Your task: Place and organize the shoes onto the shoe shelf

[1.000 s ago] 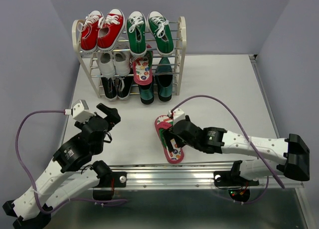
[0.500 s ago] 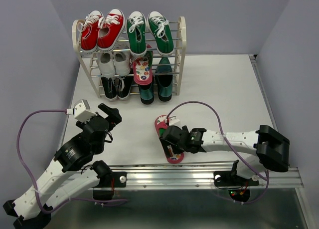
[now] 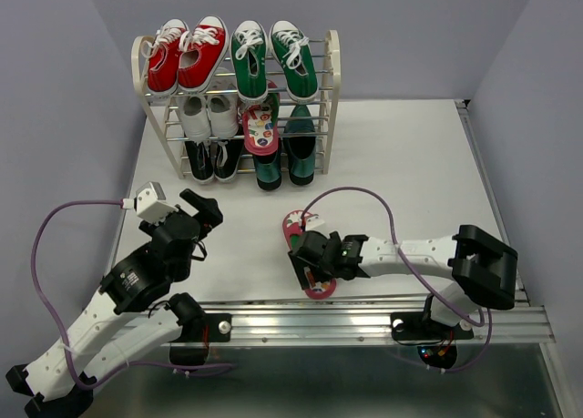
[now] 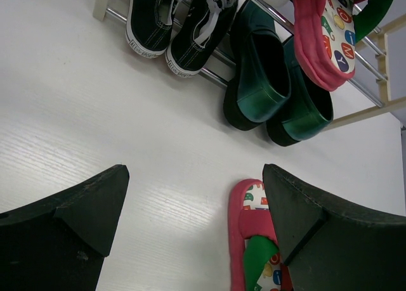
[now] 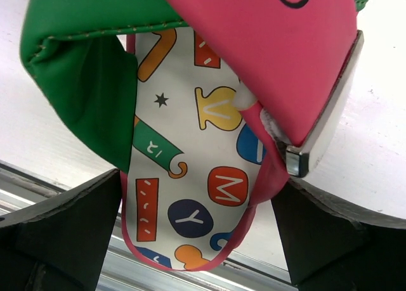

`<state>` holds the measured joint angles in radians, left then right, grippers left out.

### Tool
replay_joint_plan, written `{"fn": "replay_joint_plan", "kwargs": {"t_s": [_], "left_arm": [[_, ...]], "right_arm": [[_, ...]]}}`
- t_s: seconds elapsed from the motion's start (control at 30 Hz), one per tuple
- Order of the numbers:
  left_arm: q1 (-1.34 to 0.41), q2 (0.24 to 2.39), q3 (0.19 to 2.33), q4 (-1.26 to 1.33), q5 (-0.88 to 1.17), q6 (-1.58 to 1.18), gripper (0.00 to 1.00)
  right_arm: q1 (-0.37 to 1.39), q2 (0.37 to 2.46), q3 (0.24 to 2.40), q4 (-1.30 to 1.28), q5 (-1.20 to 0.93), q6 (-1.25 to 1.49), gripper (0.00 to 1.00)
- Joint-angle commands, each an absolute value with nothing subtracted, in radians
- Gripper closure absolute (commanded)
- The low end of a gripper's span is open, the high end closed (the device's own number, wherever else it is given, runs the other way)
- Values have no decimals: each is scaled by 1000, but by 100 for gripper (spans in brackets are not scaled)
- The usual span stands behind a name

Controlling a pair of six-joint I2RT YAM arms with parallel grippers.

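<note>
One pink-edged flip-flop [image 3: 293,227] with a cartoon-print sole lies flat on the table near the front edge; it also shows in the left wrist view [image 4: 252,222]. My right gripper [image 3: 315,261] is low over its heel half, jaws open and straddling the sole [image 5: 190,177], one finger [image 5: 57,234] on each side. The other flip-flop [image 3: 260,127] leans on the middle tier of the shoe shelf [image 3: 332,63]. Green sneakers [image 3: 273,58] sit on the top tier, dark green loafers [image 3: 284,158] on the bottom tier. My left gripper [image 3: 196,213] is open and empty above the table's left side.
Red sneakers [image 3: 187,54] fill the top tier's left half, white sneakers [image 3: 208,116] the middle left, black sneakers [image 3: 214,158] the bottom left. A metal rail [image 3: 364,318] runs along the near table edge just behind the flip-flop's heel.
My right arm has come down so its open jaws sit around the flip-flop on the table. The left arm has hardly moved.
</note>
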<state>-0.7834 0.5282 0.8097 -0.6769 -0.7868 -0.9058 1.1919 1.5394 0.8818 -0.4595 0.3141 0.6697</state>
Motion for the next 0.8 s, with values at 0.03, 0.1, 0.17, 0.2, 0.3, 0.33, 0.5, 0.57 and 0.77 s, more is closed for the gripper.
{"fn": "replay_joint_plan", "kwargs": {"t_s": [0.03, 0.1, 0.17, 0.2, 0.3, 0.33, 0.5, 0.57, 0.77], "left_arm": [[-779, 531, 802, -653, -813, -897, 1], [-779, 532, 802, -655, -811, -897, 1], [-779, 531, 804, -653, -813, -897, 1], [-779, 531, 802, -653, -813, -899, 1], [-779, 529, 802, -655, -815, -899, 1], [-779, 528, 802, -653, -813, -899, 1], [-779, 519, 801, -649, -815, -896, 1], [-779, 515, 799, -647, -816, -896, 1], [-779, 511, 795, -650, -815, -899, 1]], "right_arm": [[1190, 1592, 888, -414, 324, 698, 0], [1190, 1594, 887, -425, 368, 727, 0], [1190, 1583, 888, -454, 396, 742, 12], [1190, 1575, 888, -460, 406, 745, 27], [1190, 1516, 891, -477, 478, 732, 80], [1190, 1475, 899, -479, 488, 709, 96], [1190, 1350, 923, -479, 561, 611, 99], [1190, 1321, 956, -483, 600, 569, 99], [1100, 1266, 1086, -497, 598, 485, 99]]}}
